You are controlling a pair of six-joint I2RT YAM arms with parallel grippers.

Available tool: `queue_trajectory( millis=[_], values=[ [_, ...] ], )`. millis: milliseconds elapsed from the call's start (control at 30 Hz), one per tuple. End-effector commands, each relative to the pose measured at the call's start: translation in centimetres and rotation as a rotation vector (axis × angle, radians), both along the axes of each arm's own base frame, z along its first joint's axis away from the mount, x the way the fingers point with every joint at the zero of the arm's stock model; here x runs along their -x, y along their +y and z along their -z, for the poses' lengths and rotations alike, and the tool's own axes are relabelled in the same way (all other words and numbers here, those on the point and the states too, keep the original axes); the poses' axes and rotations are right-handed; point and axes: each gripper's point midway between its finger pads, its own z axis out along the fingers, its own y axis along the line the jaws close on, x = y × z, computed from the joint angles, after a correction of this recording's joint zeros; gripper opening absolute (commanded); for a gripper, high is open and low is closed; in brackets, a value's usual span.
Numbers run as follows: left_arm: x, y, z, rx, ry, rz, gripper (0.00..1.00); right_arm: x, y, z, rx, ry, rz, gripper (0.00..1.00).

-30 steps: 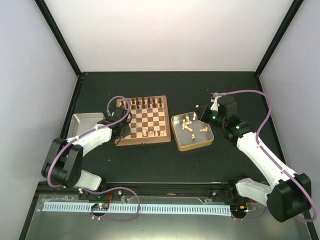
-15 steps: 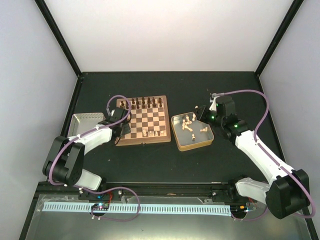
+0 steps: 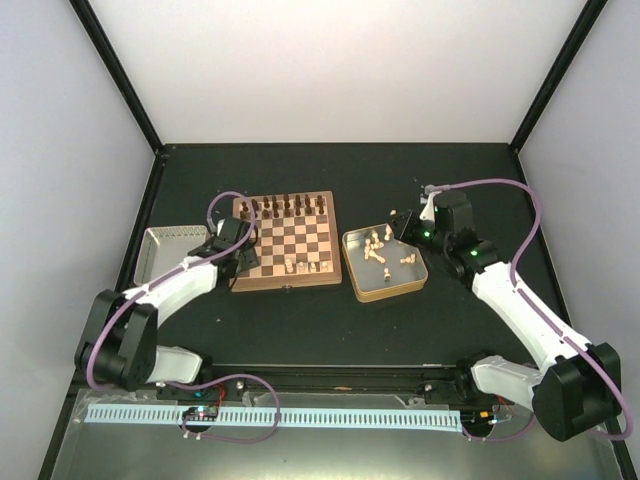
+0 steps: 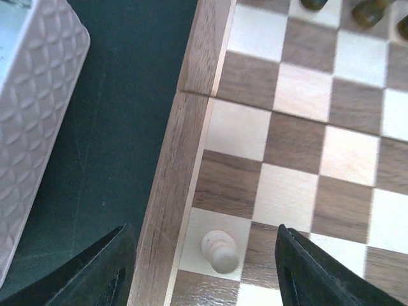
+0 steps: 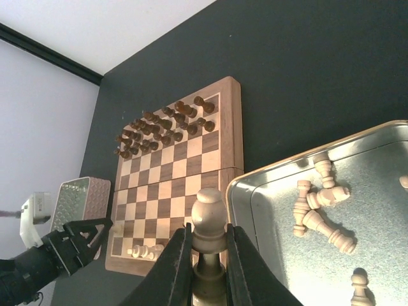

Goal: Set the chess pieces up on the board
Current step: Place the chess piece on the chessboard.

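On the dark table [image 3: 300, 330], the board [image 3: 290, 238] lies left of the middle. A pale patterned tray [image 3: 160, 250] sits just beside its left side, and a square gold-rimmed tin [image 3: 352, 272] sits just beside its right side.

The left gripper [image 4: 203, 229] hangs over the near left corner of the board. Its jaws stand apart, one over the wooden frame and one over the squares. Between them a pale pawn [image 4: 218, 250] stands upright on a light square next to the left frame, and neither jaw touches it. A few more pale chess pieces [image 3: 292, 265] stand in the near part of the board, in the right half of its width.

In the tin are several pale pieces [image 5: 319, 204]. Most of them lie on their sides in a small heap, and one small piece [image 5: 360, 284] lies on its side alone.

The right gripper [image 5: 208, 231] is above the far right edge of the tin. Its jaws are narrow and closed on one pale piece with a round head [image 5: 208, 213], which is held sideways and lifted off the tin.

On the far rows of the board the dark brown chessmen [image 3: 285, 206] stand close together in two lines.
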Motion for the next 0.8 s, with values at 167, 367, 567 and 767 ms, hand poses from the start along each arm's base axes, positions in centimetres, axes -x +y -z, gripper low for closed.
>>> queue_trajectory(
  millis=[167, 367, 567, 767],
  values=[
    [-0.5, -2.3, -9.7, 0.198, -0.27, 0.082, 0.66, 0.4, 1.8, -4.3, -0.151, -0.074, -0.062, 0.06],
    [1.7, -10.8, -17.5, 0.627, -0.52, 0.452, 0.73, 1.1, 3.8, -5.4, -0.444, 0.062, -0.065, 0.06],
    [4.4, -18.5, -22.8, 0.797, -0.619, 0.754, 0.83, 1.9, 3.9, -3.1, -0.608, 0.278, 0.035, 0.06],
    [5.0, -24.1, -23.9, 0.802, -0.663, 0.939, 0.86, 2.7, 3.7, -1.2, -0.721, 0.43, 0.115, 0.06]
  ],
)
